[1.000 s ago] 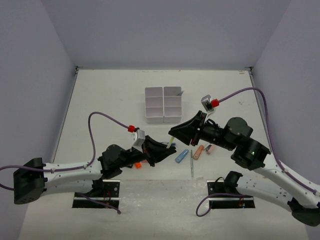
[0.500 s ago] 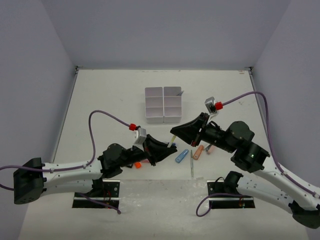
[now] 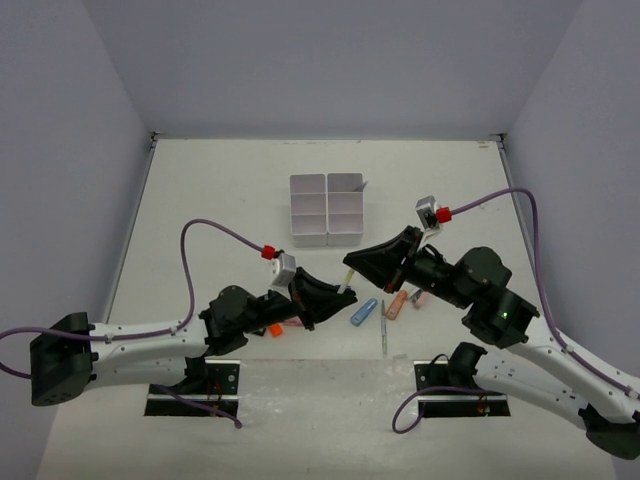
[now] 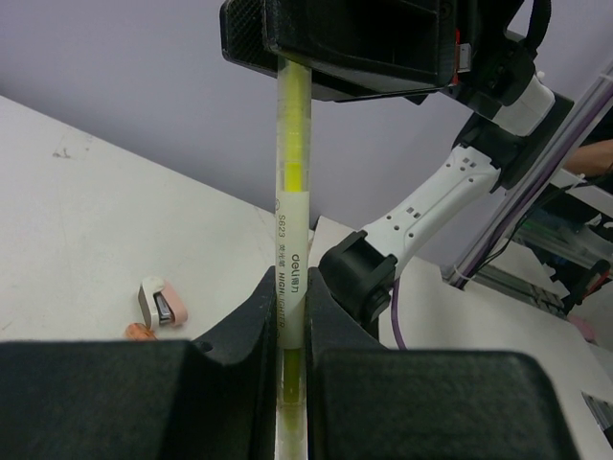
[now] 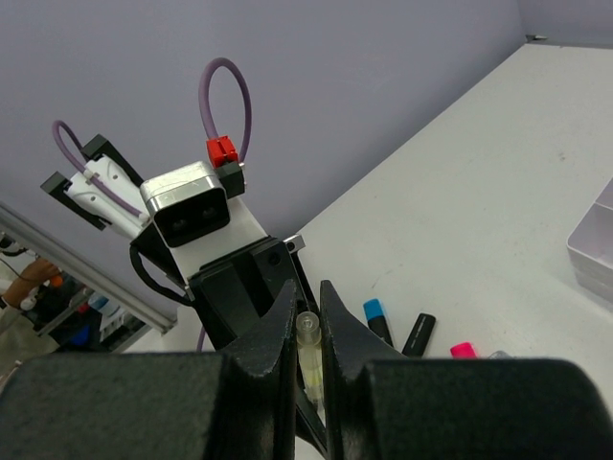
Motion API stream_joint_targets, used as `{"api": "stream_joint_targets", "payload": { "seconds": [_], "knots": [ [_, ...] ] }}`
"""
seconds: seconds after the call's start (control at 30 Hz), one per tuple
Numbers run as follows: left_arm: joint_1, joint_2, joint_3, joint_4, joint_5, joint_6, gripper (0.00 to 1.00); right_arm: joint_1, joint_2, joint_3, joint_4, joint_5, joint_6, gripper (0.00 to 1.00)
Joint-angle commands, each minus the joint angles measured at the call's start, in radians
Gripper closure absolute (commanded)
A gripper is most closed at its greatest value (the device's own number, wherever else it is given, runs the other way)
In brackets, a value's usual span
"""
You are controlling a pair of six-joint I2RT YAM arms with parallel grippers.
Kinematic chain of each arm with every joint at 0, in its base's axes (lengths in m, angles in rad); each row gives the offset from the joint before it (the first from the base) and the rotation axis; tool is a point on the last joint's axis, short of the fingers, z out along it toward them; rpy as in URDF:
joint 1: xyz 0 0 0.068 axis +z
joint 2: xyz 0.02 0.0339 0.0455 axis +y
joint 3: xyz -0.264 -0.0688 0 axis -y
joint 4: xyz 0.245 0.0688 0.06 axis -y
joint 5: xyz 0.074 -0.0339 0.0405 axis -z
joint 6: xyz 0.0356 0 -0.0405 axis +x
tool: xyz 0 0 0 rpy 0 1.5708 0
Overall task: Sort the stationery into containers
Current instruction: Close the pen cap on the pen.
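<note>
Nearer than the organiser tray (image 3: 310,238), above the bench (image 3: 200,200), the left jaws are closed on the near end of the yellow highlighter (image 4: 292,240), and the right jaws on its far end. It is best to loosen one grip fully before carrying it trayward.

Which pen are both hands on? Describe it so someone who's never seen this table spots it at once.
Find the white organiser tray on the table, then come toward the arms. There the left hand and right hand meet, both shut on one yellow highlighter. It alone is held off the table, with a pale yellow barrel; the blue pen and orange pen nearby lie flat.
</note>
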Motion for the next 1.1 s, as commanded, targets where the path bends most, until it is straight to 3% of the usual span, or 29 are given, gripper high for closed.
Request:
{"api": "stream_joint_targets", "payload": {
  "seconds": [0.0, 0.67, 0.77, 0.9, 1.07],
  "knots": [
    [0.003, 0.022, 0.027, 0.030, -0.046, -0.022, 1.00, 0.009, -0.013, 0.024, 0.078, 0.012, 0.002, 1.00],
    [0.003, 0.038, 0.005, 0.040, -0.072, -0.043, 1.00, 0.007, 0.007, 0.078, 0.030, 0.025, -0.036, 1.00],
    [0.003, 0.016, 0.009, 0.033, -0.082, -0.034, 1.00, 0.009, 0.019, 0.052, 0.052, -0.022, -0.022, 0.64],
    [0.003, -0.005, 0.036, -0.005, -0.085, -0.010, 1.00, 0.009, 0.021, 0.025, 0.071, -0.045, -0.003, 0.60],
    [0.005, -0.012, 0.052, -0.026, -0.095, 0.002, 1.00, 0.009, 0.034, 0.014, 0.075, -0.062, 0.014, 0.62]
  ]
}}
